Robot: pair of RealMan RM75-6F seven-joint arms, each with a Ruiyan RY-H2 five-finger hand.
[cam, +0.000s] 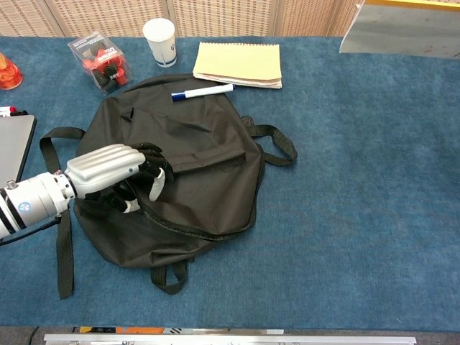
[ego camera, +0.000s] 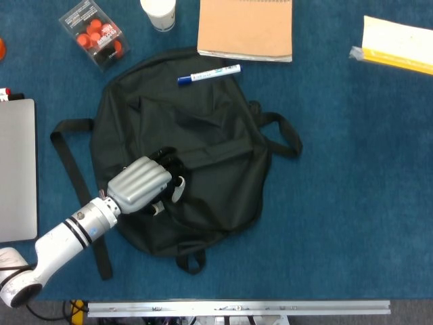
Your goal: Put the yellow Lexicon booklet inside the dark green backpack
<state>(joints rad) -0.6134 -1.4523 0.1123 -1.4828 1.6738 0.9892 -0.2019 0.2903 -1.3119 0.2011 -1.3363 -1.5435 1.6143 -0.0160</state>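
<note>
The dark green backpack [ego camera: 203, 128] lies flat in the middle of the blue table, straps spread to both sides. My left hand [ego camera: 140, 184] rests on its near left part, fingers curled into the fabric at the zipper edge; in the chest view the left hand [cam: 116, 168] grips that edge and the backpack [cam: 205, 154] bunches slightly around it. The yellow Lexicon booklet [ego camera: 398, 45] is at the far right; in the chest view the booklet [cam: 405, 30] shows its grey underside, raised and tilted. No right hand shows in either view.
A blue-capped marker [ego camera: 208, 73] lies on the backpack's far edge. Behind it are a tan notepad [ego camera: 245, 28], a white cup [ego camera: 159, 12] and a clear box of red balls [ego camera: 95, 34]. A grey laptop [ego camera: 17, 169] sits at the left edge.
</note>
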